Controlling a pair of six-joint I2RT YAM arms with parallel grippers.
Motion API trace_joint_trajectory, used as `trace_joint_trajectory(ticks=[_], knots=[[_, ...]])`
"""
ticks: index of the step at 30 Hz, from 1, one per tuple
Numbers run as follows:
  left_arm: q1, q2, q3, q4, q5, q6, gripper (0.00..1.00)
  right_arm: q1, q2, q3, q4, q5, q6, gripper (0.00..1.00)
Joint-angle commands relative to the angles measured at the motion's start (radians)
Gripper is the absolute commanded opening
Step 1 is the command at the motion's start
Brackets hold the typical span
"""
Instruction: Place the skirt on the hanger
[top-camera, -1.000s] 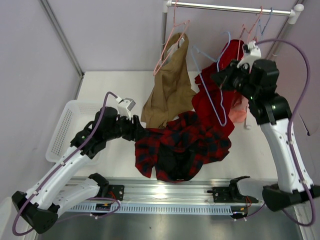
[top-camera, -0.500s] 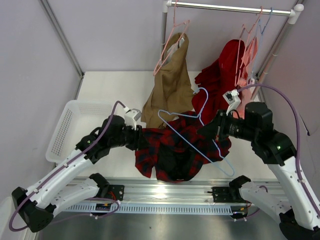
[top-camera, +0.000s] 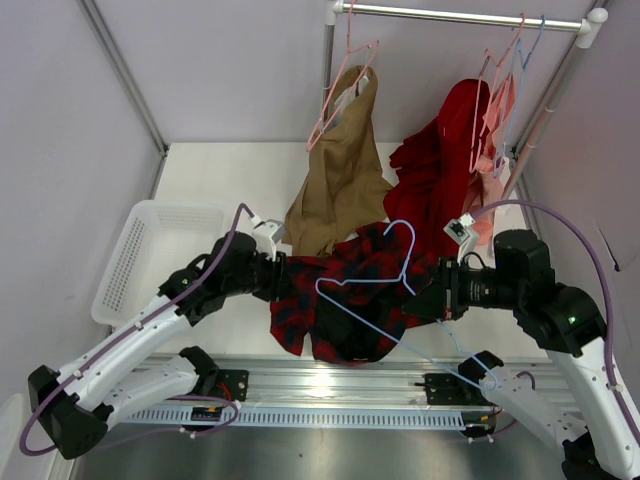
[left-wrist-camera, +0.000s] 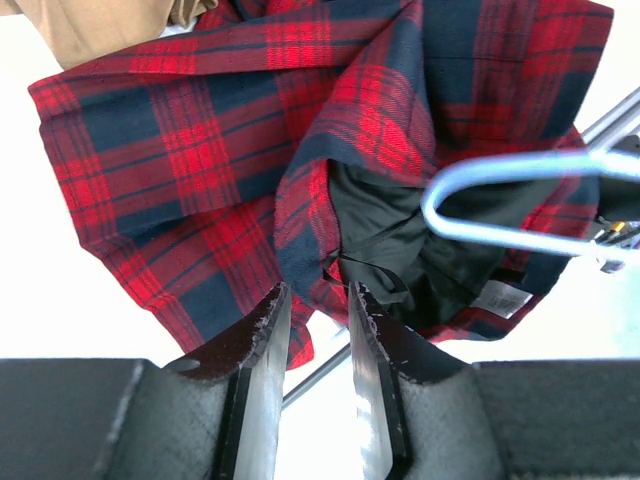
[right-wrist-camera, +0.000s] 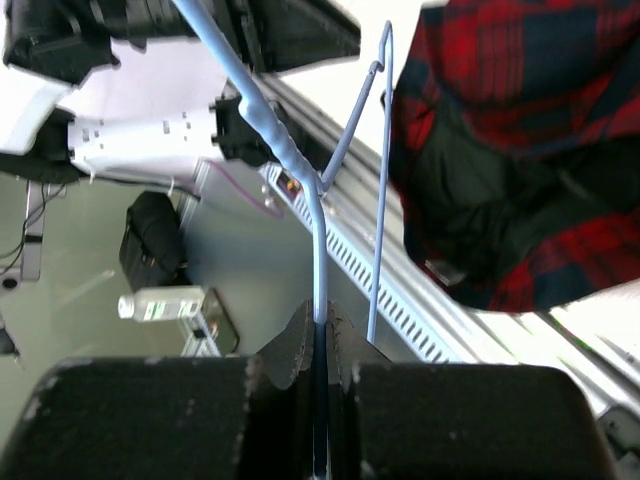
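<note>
- Red-and-navy plaid skirt (top-camera: 350, 300) lies heaped on the tabletop (top-camera: 230, 170), between the two arms' fingers.
- Its edge sits below the tips of the left fingers (left-wrist-camera: 258, 335), which stand narrowly apart and empty.
- Over the skirt, the right fingers (right-wrist-camera: 295, 355) press together on the blue hanger (right-wrist-camera: 320, 250).

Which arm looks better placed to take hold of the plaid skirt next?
Left. The left tool sits right above the skirt edge, while the right tool is busy, shut on the hanger.
</note>
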Motion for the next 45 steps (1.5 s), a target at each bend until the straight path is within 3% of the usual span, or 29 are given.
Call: trace_joint_trajectory(ticks=[1, 13, 45], knots=[[-0.006, 0.016, 0.029, 0.031, -0.014, -0.013, 0.34, 0.005, -0.037, -0.030, -0.048, -0.089, 0.005, 0.00], [-0.010, 0.053, 0.044, 0.066, 0.016, -0.010, 0.34, 0.005, -0.103, -0.164, 0.001, -0.165, 0.077, 0.00], [-0.041, 0.151, 0.024, 0.139, 0.064, -0.005, 0.31, 0.019, -0.133, -0.236, 0.107, -0.083, 0.124, 0.00]])
